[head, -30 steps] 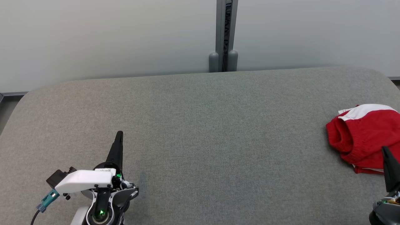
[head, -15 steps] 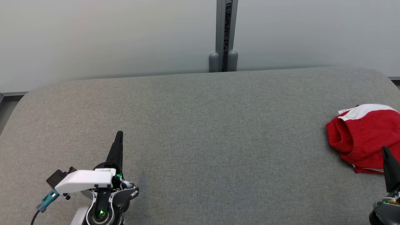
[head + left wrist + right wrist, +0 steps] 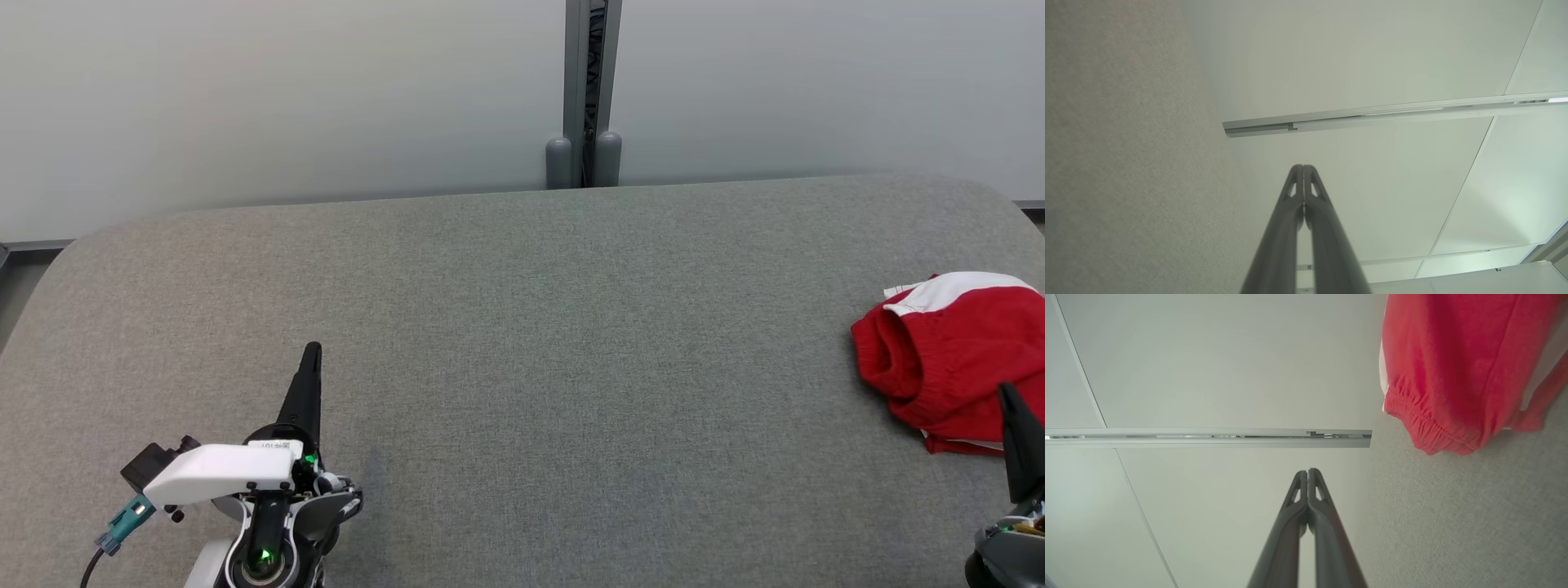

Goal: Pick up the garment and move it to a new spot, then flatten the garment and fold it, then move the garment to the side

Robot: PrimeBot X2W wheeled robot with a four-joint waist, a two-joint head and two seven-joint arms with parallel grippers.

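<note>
At right end of worktop [image 3: 522, 343]: garment [image 3: 939, 351], near edge just past tip of right pincer [image 3: 1010, 400]; in wrist view off to 1 side of it, not touching. Same pincer pressed together, empty. Likewise left pincer [image 3: 311, 353], well apart at lower left. Red cloth, white trim, gathered elastic hem, folded in a bundle. Grey felt-like top, rounded corners. Behind: pale wall [image 3: 286, 98], grey post [image 3: 589, 82] at centre.

I can read nothing here; the small white sticker [image 3: 276, 446] at the base of my left gripper [image 3: 311, 351] carries print too tiny to make out.
</note>
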